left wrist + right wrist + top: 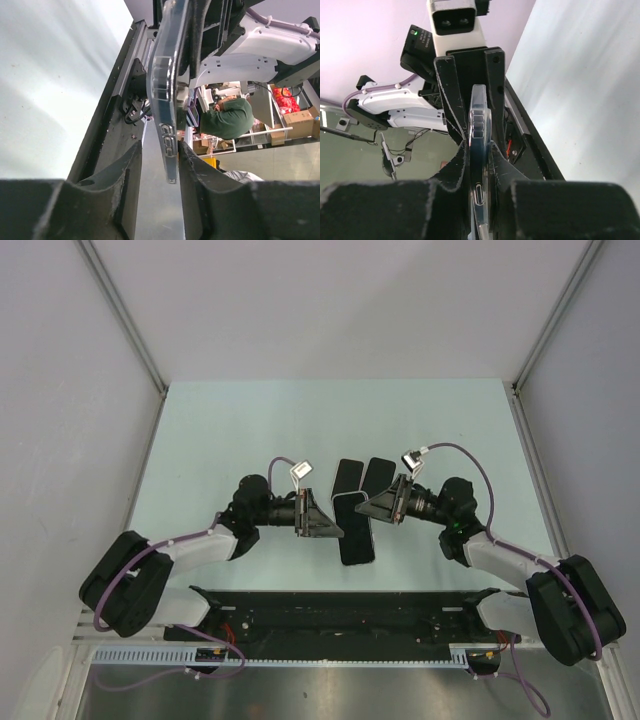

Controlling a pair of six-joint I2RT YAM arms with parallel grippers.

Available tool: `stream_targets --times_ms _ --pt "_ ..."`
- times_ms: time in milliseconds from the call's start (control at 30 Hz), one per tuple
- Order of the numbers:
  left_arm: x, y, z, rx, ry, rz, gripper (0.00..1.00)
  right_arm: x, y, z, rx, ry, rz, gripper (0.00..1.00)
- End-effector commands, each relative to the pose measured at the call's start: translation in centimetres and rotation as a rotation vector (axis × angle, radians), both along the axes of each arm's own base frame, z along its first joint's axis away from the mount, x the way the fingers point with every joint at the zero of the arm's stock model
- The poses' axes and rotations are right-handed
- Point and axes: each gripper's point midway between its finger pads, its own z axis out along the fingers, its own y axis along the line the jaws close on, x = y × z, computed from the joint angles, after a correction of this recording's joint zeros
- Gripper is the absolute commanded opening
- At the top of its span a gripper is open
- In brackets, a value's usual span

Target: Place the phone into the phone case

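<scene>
A clear phone case [479,125] is held flat above the table between the two arms, and its rim shows a charging-port cutout and button bumps. In the top view it reads as a dark slab with a pale rim [357,538], so the phone seems to lie in it; I cannot tell how deep it sits. My right gripper [479,145] is shut on the case, with both pads pressed to its faces. My left gripper [160,147] is open around the case's [167,100] other edge. That edge rests against the right finger [192,170], with a gap to the left finger.
Two more dark flat slabs [347,477] [378,473] lie side by side on the pale table [220,440] just beyond the grippers. The black base rail [340,615] runs along the near edge. Grey walls close in the table at left, right and back.
</scene>
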Motion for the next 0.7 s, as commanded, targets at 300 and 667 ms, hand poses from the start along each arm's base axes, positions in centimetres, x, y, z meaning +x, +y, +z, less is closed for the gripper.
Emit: stream_targets --times_ms 300,667 --pt "0.6 -0.9 0.4 0.022 0.041 -0.002 0.19 -0.1 1.3 4.4 0.064 -0.129 0.007 0.08" --pt "0.7 -0.9 1.2 0.001 0.042 0.018 0.00 -2.4 0.7 2.2 -0.043 -0.145 0.069 0.59"
